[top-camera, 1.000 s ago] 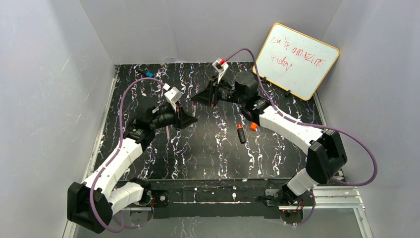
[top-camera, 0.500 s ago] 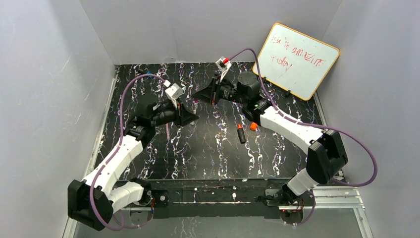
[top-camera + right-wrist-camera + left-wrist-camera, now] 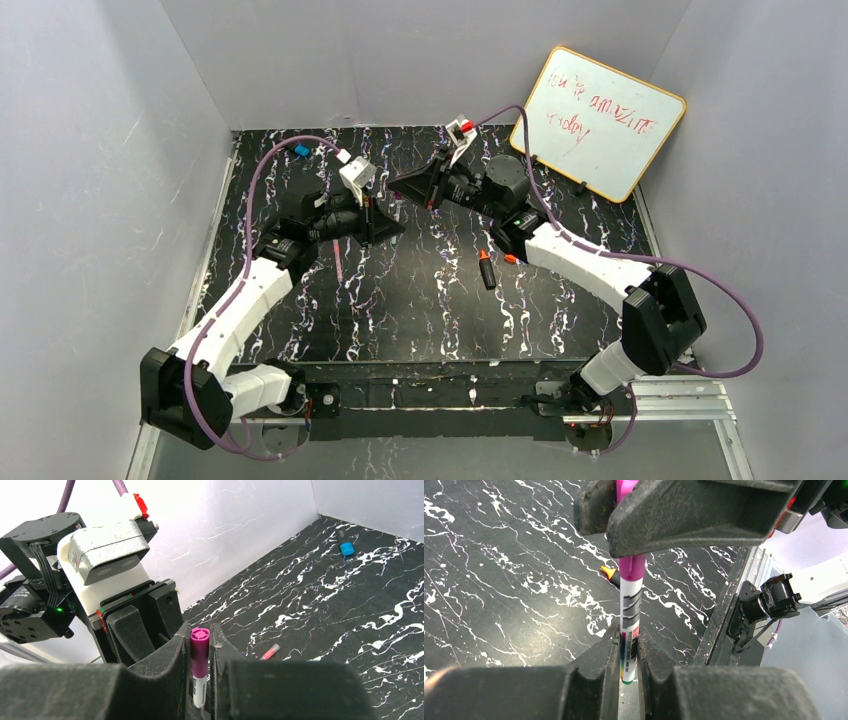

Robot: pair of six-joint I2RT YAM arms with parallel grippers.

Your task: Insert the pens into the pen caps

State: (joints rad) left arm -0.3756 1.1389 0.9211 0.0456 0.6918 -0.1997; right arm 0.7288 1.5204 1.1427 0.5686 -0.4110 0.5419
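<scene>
My left gripper (image 3: 629,636) is shut on the lower body of the slim white pen (image 3: 630,612). My right gripper (image 3: 201,634) is shut on the magenta cap (image 3: 200,655), which sits on the pen's upper end; the cap also shows in the left wrist view (image 3: 632,568). In the top view the left gripper (image 3: 388,228) and the right gripper (image 3: 398,187) meet above the table's far middle. The short black marker with an orange-red end (image 3: 487,270) lies on the table, the orange cap (image 3: 512,258) beside it. The pink-purple pen (image 3: 338,262) lies under the left arm. The pale pink cap is not in view.
A small black piece with a blue end (image 3: 300,150) lies at the far left; it also shows in the right wrist view (image 3: 345,546). A whiteboard (image 3: 598,120) leans at the back right. Grey walls enclose the black marbled table (image 3: 420,310).
Both grippers have moved a little towards the far side and closer together, bringing the pen and the magenta cap into line. The things on the table have not moved.
</scene>
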